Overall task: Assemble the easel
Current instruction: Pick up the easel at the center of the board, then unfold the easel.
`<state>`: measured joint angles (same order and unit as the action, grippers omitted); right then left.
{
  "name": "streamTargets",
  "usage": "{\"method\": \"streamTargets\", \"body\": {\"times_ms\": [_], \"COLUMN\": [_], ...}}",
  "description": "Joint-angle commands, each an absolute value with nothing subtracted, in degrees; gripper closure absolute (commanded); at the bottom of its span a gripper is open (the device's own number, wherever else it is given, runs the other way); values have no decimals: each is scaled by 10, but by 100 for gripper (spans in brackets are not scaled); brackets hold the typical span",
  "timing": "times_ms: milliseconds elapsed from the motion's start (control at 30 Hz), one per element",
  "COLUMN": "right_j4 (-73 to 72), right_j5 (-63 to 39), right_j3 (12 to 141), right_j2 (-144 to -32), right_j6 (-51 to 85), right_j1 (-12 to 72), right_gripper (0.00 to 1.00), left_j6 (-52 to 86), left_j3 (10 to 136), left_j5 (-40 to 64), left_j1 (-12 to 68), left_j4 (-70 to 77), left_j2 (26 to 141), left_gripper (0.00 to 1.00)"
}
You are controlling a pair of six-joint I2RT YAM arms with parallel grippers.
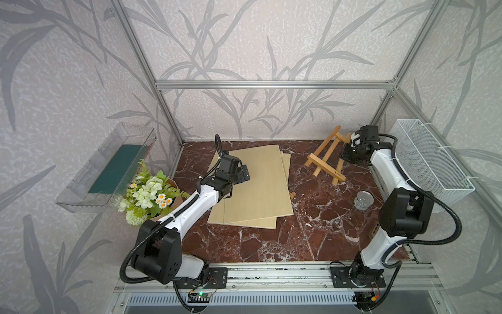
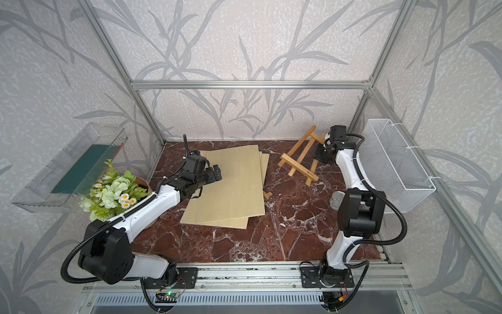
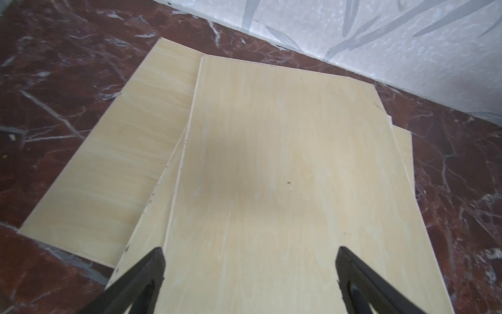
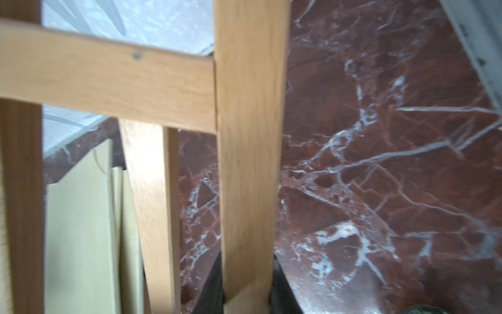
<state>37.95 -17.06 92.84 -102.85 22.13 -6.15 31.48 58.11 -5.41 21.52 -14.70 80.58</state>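
Easel (image 1: pixel 327 156) tilted at the far right of the tabletop (image 1: pixel 271 244), one leg in the right tool (image 4: pixel 245 282)
That tool is pinched nearly closed on a side leg; the left tool (image 3: pixel 250 261) hangs spread wide and empty above the plywood sheets (image 1: pixel 252 190). Likely light, stiff, thin-slatted wood: grip a leg beside a crossbar.

The small wooden easel (image 1: pixel 323 163) leans tilted, top end high, at the back right.
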Motion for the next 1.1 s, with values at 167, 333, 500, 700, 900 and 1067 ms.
{"method": "streamTargets", "body": {"times_ms": [167, 333, 500, 700, 900, 1067], "right_j4": [345, 343, 338, 366, 364, 367], "right_j5": [-323, -350, -393, -430, -451, -490], "right_j3": [960, 905, 859, 844, 829, 812], "right_j2": [-1001, -941, -899, -867, -840, -819], "right_j6": [300, 300, 286, 248, 245, 238], "right_j1": [-47, -10, 24, 41, 46, 45], "right_gripper": [97, 97, 97, 97, 96, 96], "left_j6": [271, 240, 221, 212, 216, 214], "left_j3": [620, 679, 709, 732, 746, 787], "left_j5": [189, 252, 313, 314, 290, 211], "left_j1": [286, 329, 353, 362, 364, 360], "left_j4": [-61, -50, -21, -36, -48, -86], "left_j2": [837, 898, 920, 937, 947, 971], "left_gripper": [1, 1, 1, 1, 6, 18]}}
